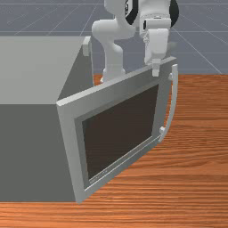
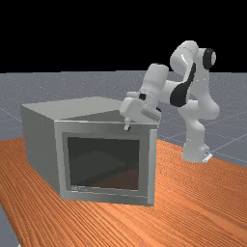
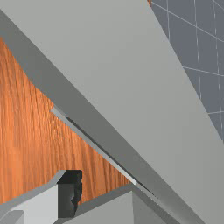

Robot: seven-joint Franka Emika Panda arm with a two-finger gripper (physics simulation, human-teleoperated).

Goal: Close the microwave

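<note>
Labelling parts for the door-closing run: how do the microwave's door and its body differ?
Shape: the door is a flat framed panel; the body is a deep box.
Surface: the door has a dark window and a curved handle; the body's top and outer side are plain.
Pose: the door is swung out at an angle; the body rests on the table.
Shared: both grey.

In the front view, the door (image 1: 120,129) slants out from the microwave's (image 1: 31,151) near corner and bars the way across; its handle (image 1: 174,102) bulges toward the front view's right. Beyond that handle, there's room to pass low over the tabletop (image 1: 200,147), back to its far edge. The tool (image 1: 155,72) is at the door's top edge, whether touching I can't tell.
</note>
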